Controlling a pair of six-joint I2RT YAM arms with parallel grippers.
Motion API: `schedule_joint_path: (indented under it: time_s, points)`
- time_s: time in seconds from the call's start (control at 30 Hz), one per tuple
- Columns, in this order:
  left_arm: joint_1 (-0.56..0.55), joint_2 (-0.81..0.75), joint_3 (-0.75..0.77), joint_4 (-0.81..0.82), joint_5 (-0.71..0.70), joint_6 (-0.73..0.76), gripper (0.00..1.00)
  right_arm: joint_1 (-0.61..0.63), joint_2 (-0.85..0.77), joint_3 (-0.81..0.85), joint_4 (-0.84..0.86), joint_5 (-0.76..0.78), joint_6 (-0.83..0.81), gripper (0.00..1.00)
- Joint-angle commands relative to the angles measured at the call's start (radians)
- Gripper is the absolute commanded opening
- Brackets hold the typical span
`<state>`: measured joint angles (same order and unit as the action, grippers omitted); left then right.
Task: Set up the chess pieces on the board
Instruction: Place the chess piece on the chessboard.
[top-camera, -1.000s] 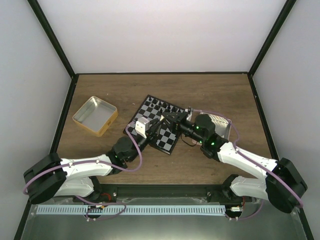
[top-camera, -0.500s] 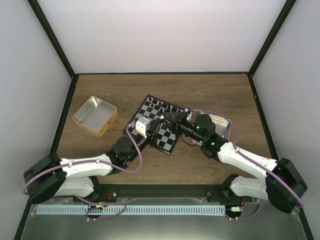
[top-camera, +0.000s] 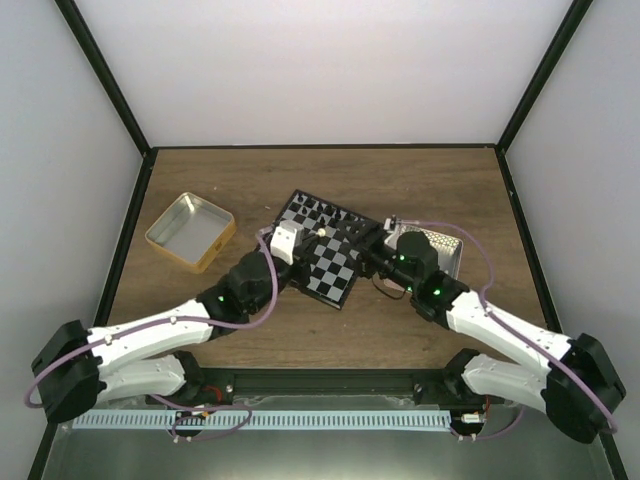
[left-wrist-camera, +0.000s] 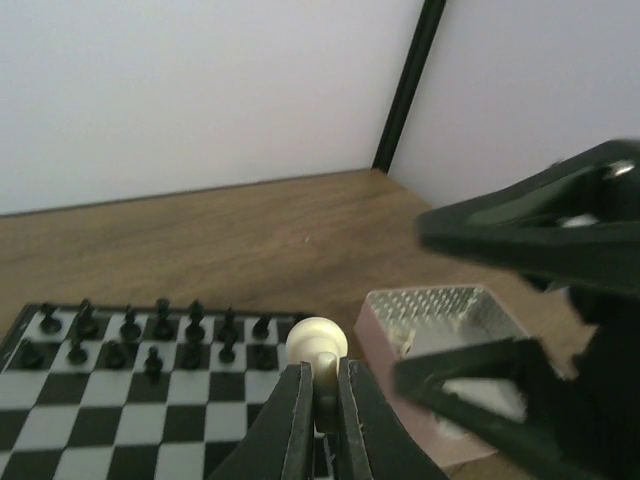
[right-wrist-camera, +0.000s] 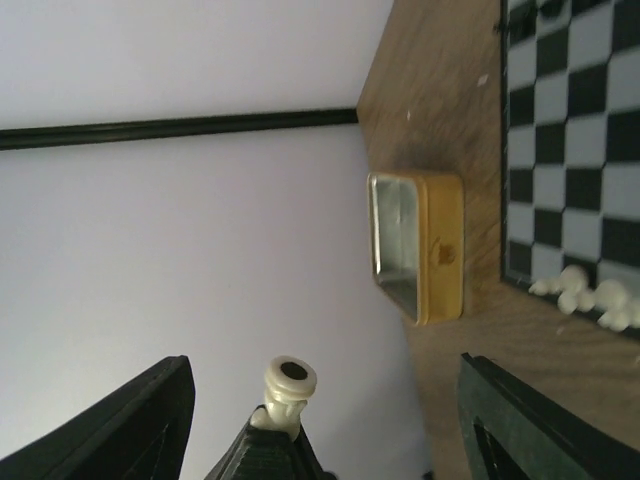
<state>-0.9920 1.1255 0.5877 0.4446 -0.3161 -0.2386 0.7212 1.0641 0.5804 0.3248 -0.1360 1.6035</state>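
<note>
From where I stood, the left end effector (left-wrist-camera: 320, 390) was clamped on a single cream-white chess piece (left-wrist-camera: 318, 345), its two slim dark fingers (left-wrist-camera: 293, 425) pressed tight against the stem and the rounded end poking out beyond the tips. It held that piece over the middle of the small square chessboard with black and pale grey checks (top-camera: 335, 270), which lay at an angle in the middle of the brown wooden surface (top-camera: 420, 190). I couldn't tell whether the piece touched a square.

The right end effector (right-wrist-camera: 325, 362) reached in from the other side with its broad black fingers (left-wrist-camera: 530, 225) spread well apart and gripping nothing. In its own wrist camera, the cream piece showed between them, pinched by the other arm's fingertips.

A double row of tiny black chess figures (left-wrist-camera: 160, 330) stood upright along the board's far edge. A few cream-white figures (right-wrist-camera: 585, 295) stood in a loose cluster on the board, just inside its thin black rim.

The pink square tray with a studded pale lining (left-wrist-camera: 440, 305) sat just beside the board on the right. The open yellow-sided metal tin (top-camera: 205, 252) lay well apart on the left.
</note>
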Motion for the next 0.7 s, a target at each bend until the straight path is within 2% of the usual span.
schedule_joint_path:
  time_s: [0.0,0.13,0.3,0.53,0.67]
  points:
    - [0.058,-0.057,0.096,-0.489,0.068,-0.072,0.04,-0.044,-0.075,0.004,-0.159,0.099,-0.198,0.74]
    - [0.204,-0.04,0.24,-0.868,0.166,-0.103,0.04,-0.056,-0.126,0.001,-0.259,0.184,-0.311,0.74]
    - [0.397,0.057,0.374,-1.126,0.298,-0.042,0.05,-0.058,-0.147,0.003,-0.342,0.264,-0.4,0.73]
    - [0.564,0.23,0.409,-1.175,0.41,0.03,0.04,-0.058,-0.178,0.0,-0.379,0.302,-0.462,0.73]
    - [0.586,0.324,0.433,-1.158,0.458,0.026,0.04,-0.059,-0.192,-0.008,-0.388,0.324,-0.481,0.73]
